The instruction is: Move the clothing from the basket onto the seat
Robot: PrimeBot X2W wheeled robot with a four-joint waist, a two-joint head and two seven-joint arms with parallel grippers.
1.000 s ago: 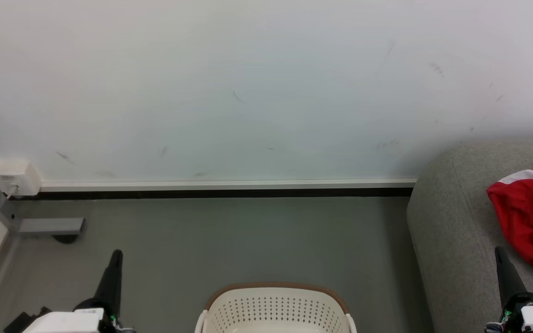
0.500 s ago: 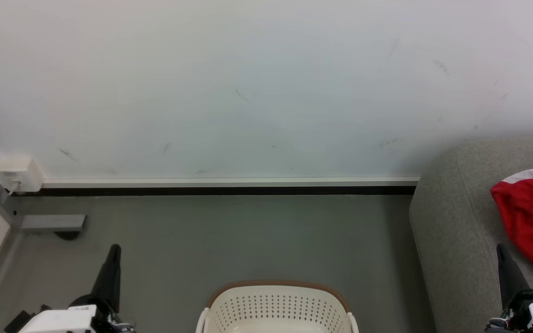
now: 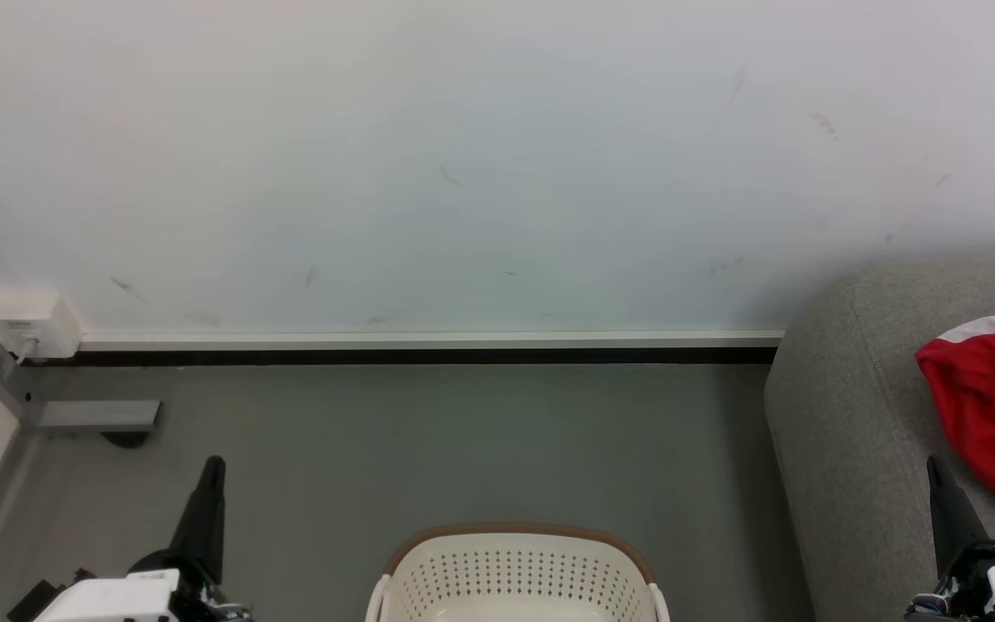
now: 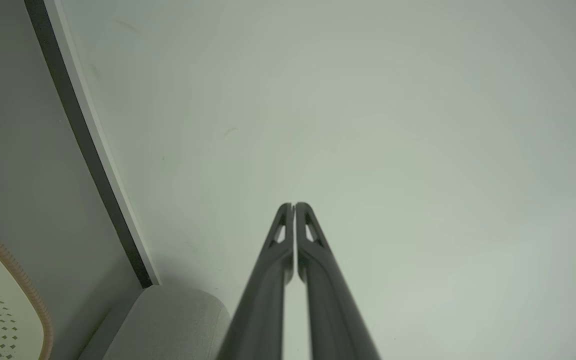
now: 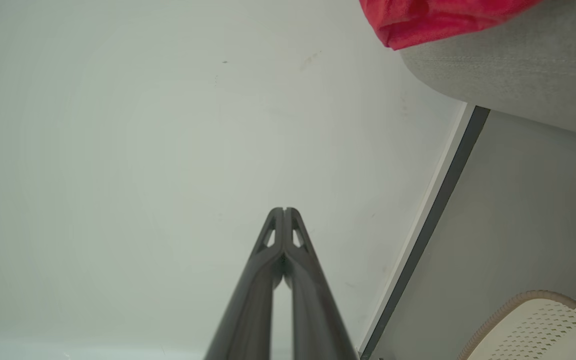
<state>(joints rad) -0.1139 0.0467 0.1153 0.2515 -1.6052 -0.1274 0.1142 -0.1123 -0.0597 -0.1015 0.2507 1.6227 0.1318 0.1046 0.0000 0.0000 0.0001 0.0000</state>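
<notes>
Compared with a second ago, the whole head view has nudged a bit, so we're putting that down to the camera and not the things. Over the last half second nothing has budged.

The biggest thing is the pale wall (image 3: 463,173), scuffed here and there, with a white and black skirting board (image 3: 428,345) along its foot. Below that there's the grey floor (image 3: 463,449).

The seat (image 3: 852,415) comes in from the right, with its rounded end against the wall. The basket (image 3: 515,574) sits on the floor at the bottom middle, well apart from the seat. We only get its far perforated wall and brown rim, so we can't tell what's in it.

The clothing (image 3: 990,397) is lying crumpled on the seat at the right edge, with a white stripe across the top. In the right wrist view a red fold reaches the seat's rounded edge.

The left gripper (image 3: 214,464) is over the floor, left of the basket. Its wrist view shows the fingers pressed together with nothing between them. The right gripper (image 3: 933,462) is over the seat, just beside the clothing but not touching it, and it's closed on nothing too.

There's a small socket box (image 3: 31,321) on the wall at far left.
</notes>
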